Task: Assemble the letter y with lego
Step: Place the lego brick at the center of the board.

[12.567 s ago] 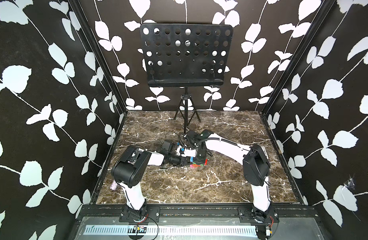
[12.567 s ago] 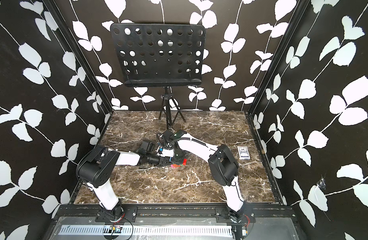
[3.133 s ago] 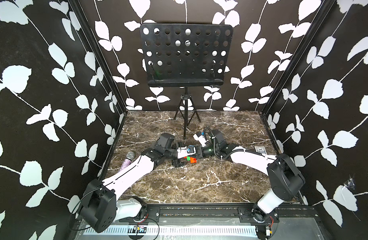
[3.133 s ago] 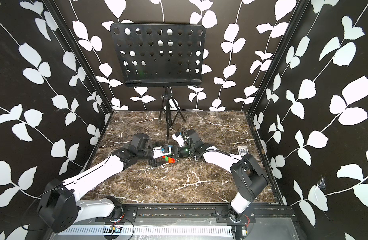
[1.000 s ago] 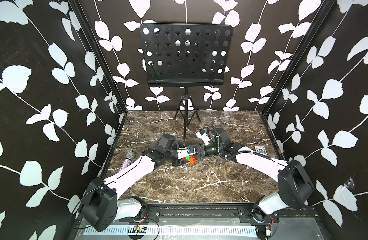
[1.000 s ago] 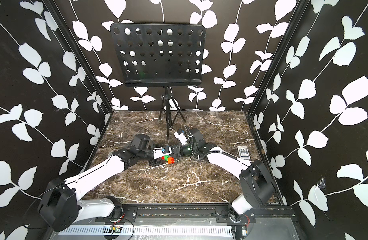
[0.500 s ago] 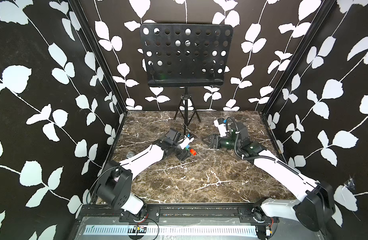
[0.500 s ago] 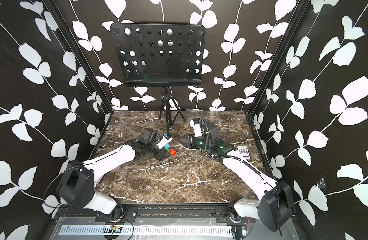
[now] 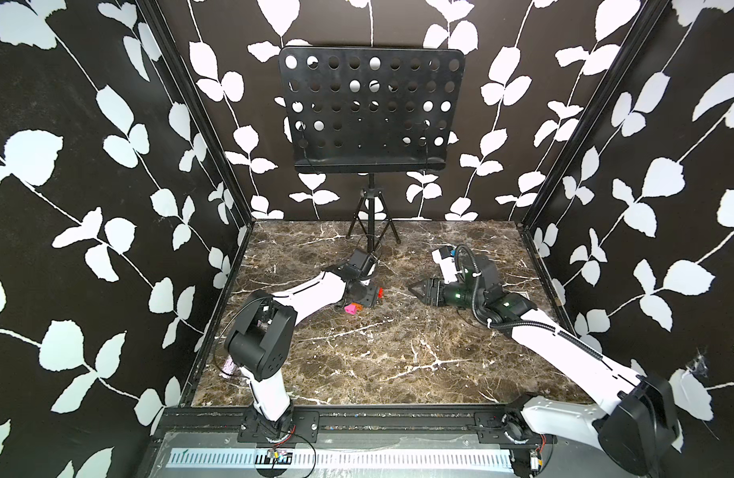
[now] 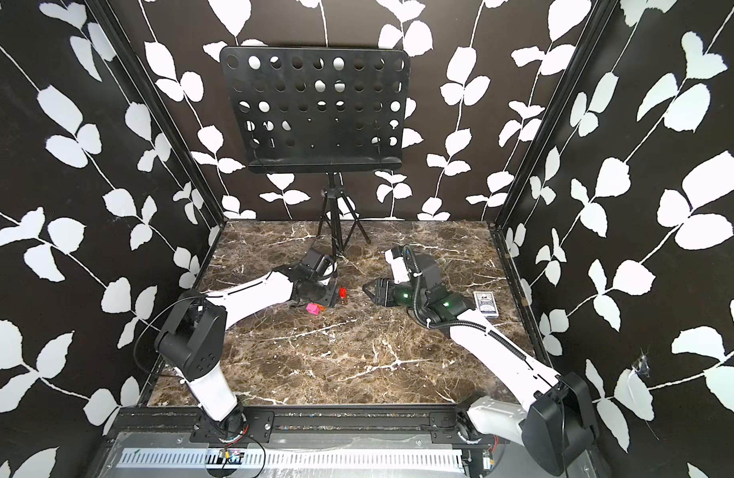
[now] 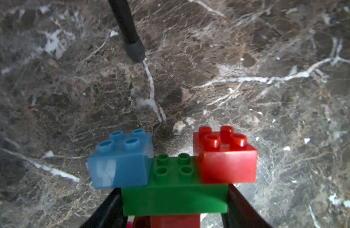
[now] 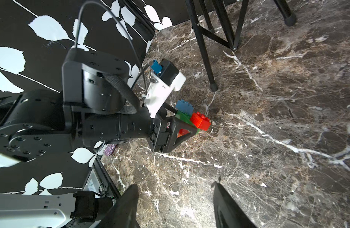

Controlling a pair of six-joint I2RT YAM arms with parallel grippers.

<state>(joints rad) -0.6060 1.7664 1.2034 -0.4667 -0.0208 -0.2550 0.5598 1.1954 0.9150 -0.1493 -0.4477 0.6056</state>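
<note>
A second ago both claws met over the bricks, just left of the middle in both top views. Now the right claw [image 9: 419, 289] has pulled back to the right of centre and stands well apart from them. In the right wrist view its two fingers at the bottom edge are spread partway with only bare marble between them, so it is open and holds nothing. The left claw [image 12: 176, 128] still holds the letter y [image 12: 191, 118], one jaw on each end of the green brick [image 11: 174, 195]. The blue brick [image 11: 118, 165] and red brick [image 11: 227, 161] sit on top of the green one as the two tips. The stem runs back between the jaws, and its pink brick [image 9: 350, 308] shows beneath the claw in a top view. The left arm has also folded in and come down, so the letter sits low over the table [image 9: 398, 351]. I cannot tell whether it touches the table. The joining looks finished, and what is left is probably to lay the letter down and let go.
</note>
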